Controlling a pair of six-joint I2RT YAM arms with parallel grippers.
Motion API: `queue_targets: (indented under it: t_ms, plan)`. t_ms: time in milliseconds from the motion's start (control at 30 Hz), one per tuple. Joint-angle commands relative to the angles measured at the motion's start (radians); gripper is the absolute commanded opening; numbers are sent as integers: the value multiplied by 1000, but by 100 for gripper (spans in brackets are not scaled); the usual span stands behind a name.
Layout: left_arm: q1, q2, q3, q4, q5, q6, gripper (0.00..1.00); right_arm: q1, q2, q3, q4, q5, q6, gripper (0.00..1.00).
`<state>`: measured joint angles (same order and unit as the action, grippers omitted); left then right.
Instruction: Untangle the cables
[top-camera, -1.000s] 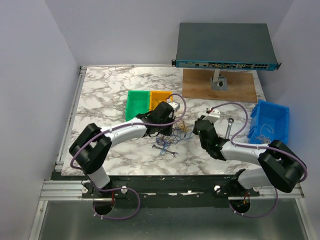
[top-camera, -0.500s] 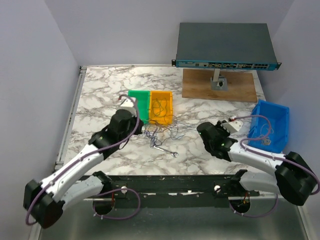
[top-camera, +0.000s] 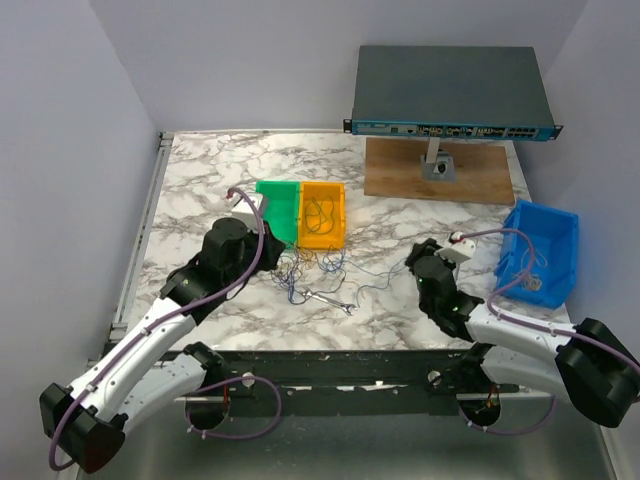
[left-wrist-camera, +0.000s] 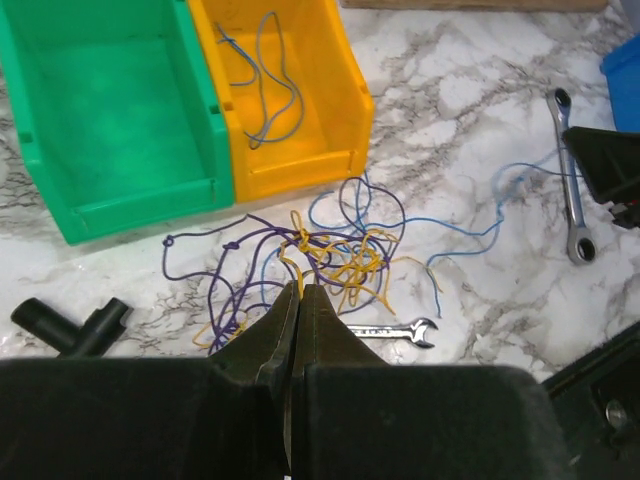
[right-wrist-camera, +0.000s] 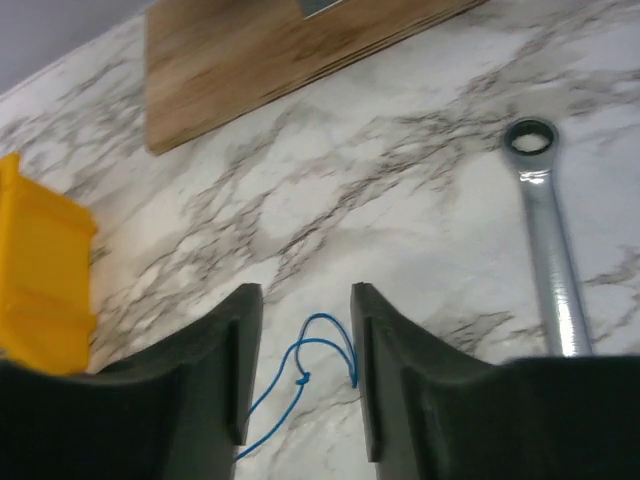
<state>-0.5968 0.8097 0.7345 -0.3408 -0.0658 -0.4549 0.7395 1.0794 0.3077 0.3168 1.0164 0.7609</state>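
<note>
Fingers of the left gripper (left-wrist-camera: 297, 290) are pressed flat together, their tips at the 6 o'clock edge of the cables (left-wrist-camera: 330, 250) — whether a strand is pinched between them I cannot tell. The cables lie as a loose knot of purple, yellow and blue strands on the marble table (top-camera: 200, 170), with a small wrench (left-wrist-camera: 395, 330) just beside the knot at 5 o'clock. One blue strand (left-wrist-camera: 470, 225) trails off toward 3 o'clock; a blue loop hangs in the air between the parted jaws of the right gripper (right-wrist-camera: 303, 298), not clamped. A ratchet wrench (right-wrist-camera: 545, 230) lies at that gripper's 2 o'clock. At the knot's 12 o'clock sits the orange bin (left-wrist-camera: 300, 170) holding blue wire, with the green bin (left-wrist-camera: 140, 195) touching it at 9 o'clock. A blue bin (top-camera: 545, 215) stands at the table's 3 o'clock edge — farther back, a network switch (top-camera: 450, 90) stands over a wooden board (top-camera: 400, 180).
</note>
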Motion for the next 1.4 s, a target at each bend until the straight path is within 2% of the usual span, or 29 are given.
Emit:
queue_targets:
  t_ms: [0,33,67,167,233,367,633,767,867,967,1033,1100,1133,1267,1367]
  plan:
    - [3,27,51,8,204,54,0,0,-22,-69,402,-460,-338,68]
    - [3,34,59,20,247,64,0,-1,-14,-83,454,-594,-364,78]
    - [4,42,66,28,291,70,0,-1,-4,-94,518,-685,-370,82]
    - [0,78,103,33,406,87,0,-1,34,-122,672,-1049,-418,83]
    - [-4,107,127,29,459,97,0,-1,66,-117,714,-1166,-419,81]
    - [-37,165,158,38,501,104,0,0,95,-116,781,-1323,-410,80]
    - [-157,323,254,61,492,99,0,1,119,-103,793,-1393,-402,79]
    - [-199,373,297,84,512,87,0,1,161,-79,757,-1351,-409,78]
    - [-208,361,307,122,542,70,0,1,185,-56,704,-1253,-407,75]
    - [-207,323,339,126,555,62,0,0,235,6,565,-1090,-395,67]
    - [-207,289,372,111,542,61,0,0,289,65,471,-987,-382,58]
    - [-203,244,407,92,497,64,0,1,343,121,385,-868,-345,39]
    - [-201,216,428,70,466,66,0,1,359,142,334,-795,-320,34]
    - [-176,90,470,-15,251,80,0,-13,422,232,60,-376,-175,16]
    - [-133,1,453,-68,140,63,0,-64,437,259,-57,-309,-76,1]
